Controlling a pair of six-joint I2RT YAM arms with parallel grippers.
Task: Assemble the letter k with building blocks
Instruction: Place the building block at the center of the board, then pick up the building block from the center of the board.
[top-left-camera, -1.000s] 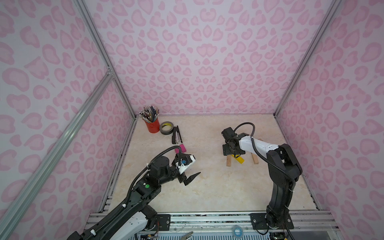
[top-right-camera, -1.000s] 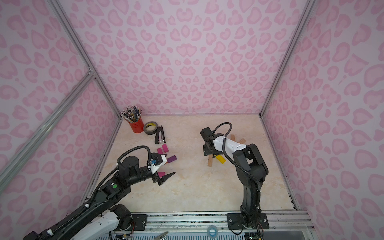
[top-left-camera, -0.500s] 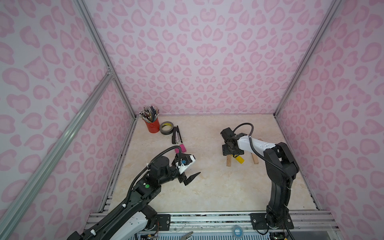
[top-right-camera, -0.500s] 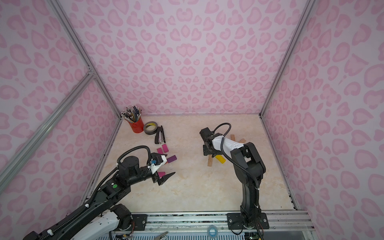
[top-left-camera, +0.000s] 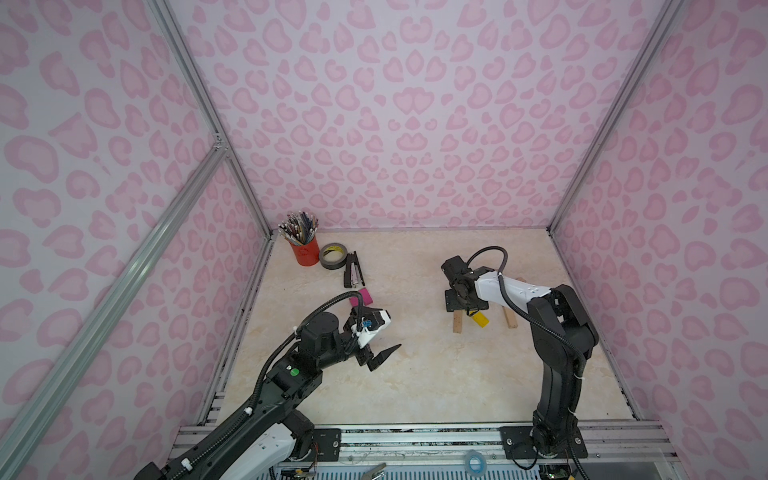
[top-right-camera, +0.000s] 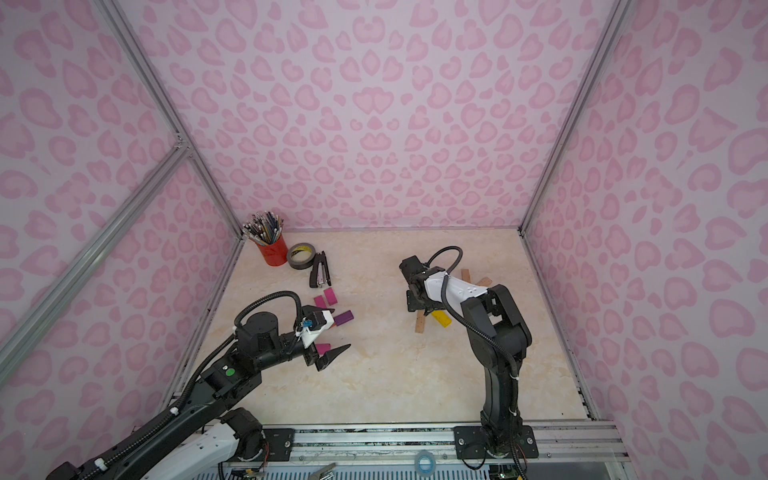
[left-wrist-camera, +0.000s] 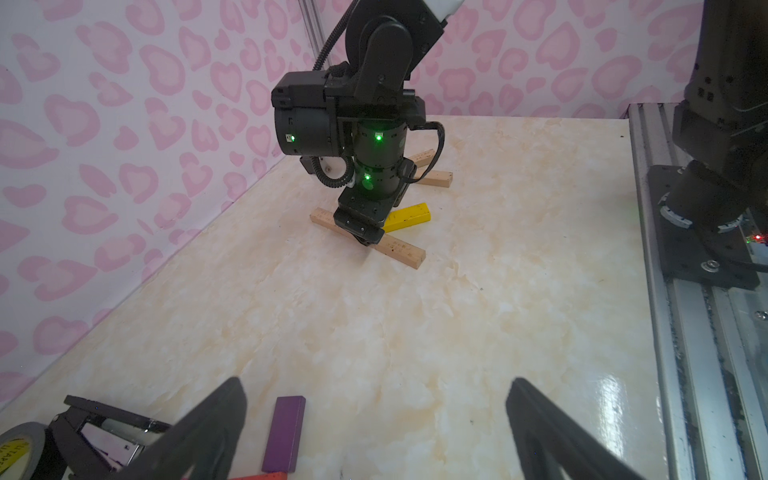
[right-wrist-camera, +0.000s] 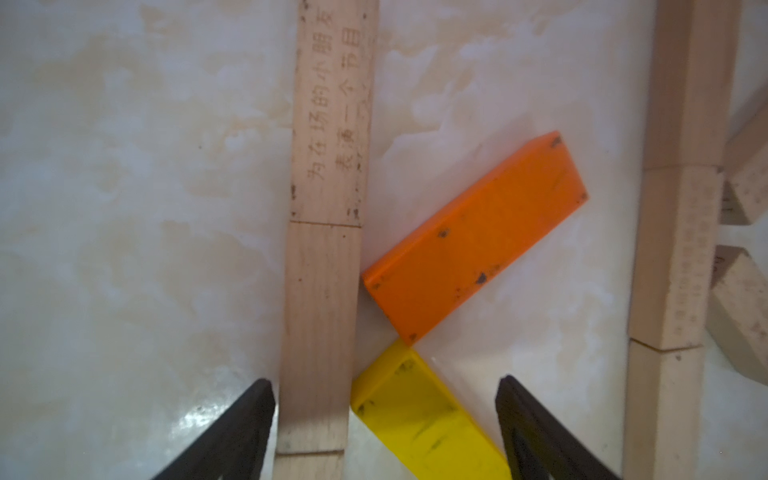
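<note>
Two jaws spread and empty at the right gripper, held low, bracketing the wooden stem and the inner end of the yellow block, with the orange block slanting off the other way, all three touching. Reads as final straightening of a k already shaped; calls next for a straight lift clear, brushing nothing. Farther out, left gripper likewise agape and idle near the purple block, well apart from the letter.
</note>
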